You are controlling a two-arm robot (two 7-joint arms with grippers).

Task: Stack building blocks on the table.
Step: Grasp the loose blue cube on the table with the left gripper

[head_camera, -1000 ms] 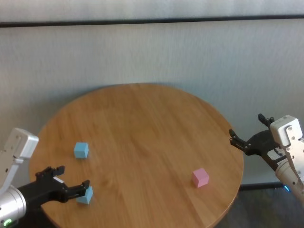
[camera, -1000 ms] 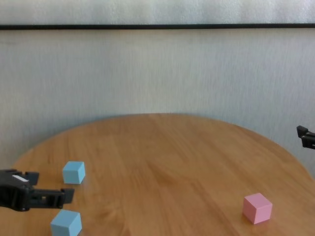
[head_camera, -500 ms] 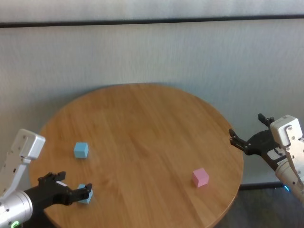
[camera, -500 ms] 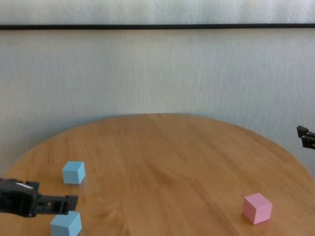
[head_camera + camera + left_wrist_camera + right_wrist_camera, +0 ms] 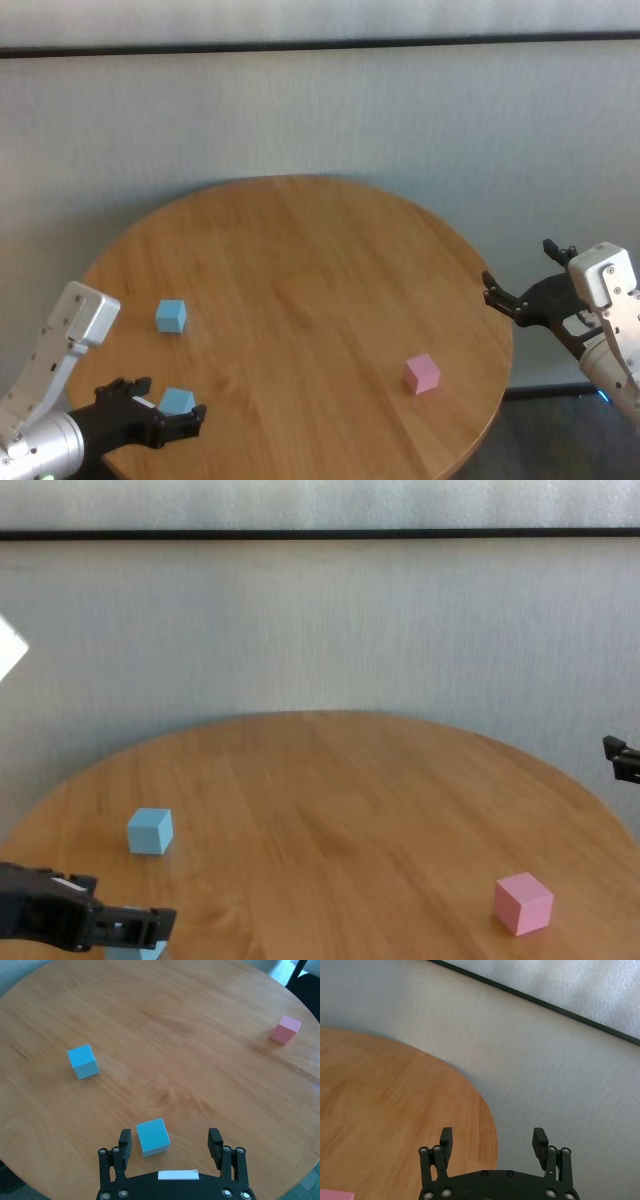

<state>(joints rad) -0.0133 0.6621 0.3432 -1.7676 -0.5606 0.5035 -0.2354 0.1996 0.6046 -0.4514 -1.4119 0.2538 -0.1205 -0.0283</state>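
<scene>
**Left gripper lowers toward near blue block**

Left gripper (image 5: 160, 422) sits at the table's (image 5: 300, 260) near-left edge, fingers spread wide, above and just short of the near blue block (image 5: 152, 1137). In the wrist view the block appears between the two fingers, nearer one finger than the other, and no contact is visible. Over the last second the gripper has dropped and pulled back toward the robot: earlier it was just beside the block with a fingertip at it, now the block is still beyond and below the fingertips. The block itself has hardly moved. My read: grasp is not set up yet, moving down to the block comes next; the off-centre position could nudge or twist the block as the fingers close.

Far blue block (image 5: 171, 316) rests further in on the left side, apart from the first, unchanged. It looks like a likely base for the stack.

Pink block (image 5: 421, 373) lies on the near-right part of the table, well apart from both blue ones, unchanged.

Right gripper (image 5: 520, 300) hangs off the table's right edge, fingers wide, empty, same place as before. Nothing stacked yet.
</scene>
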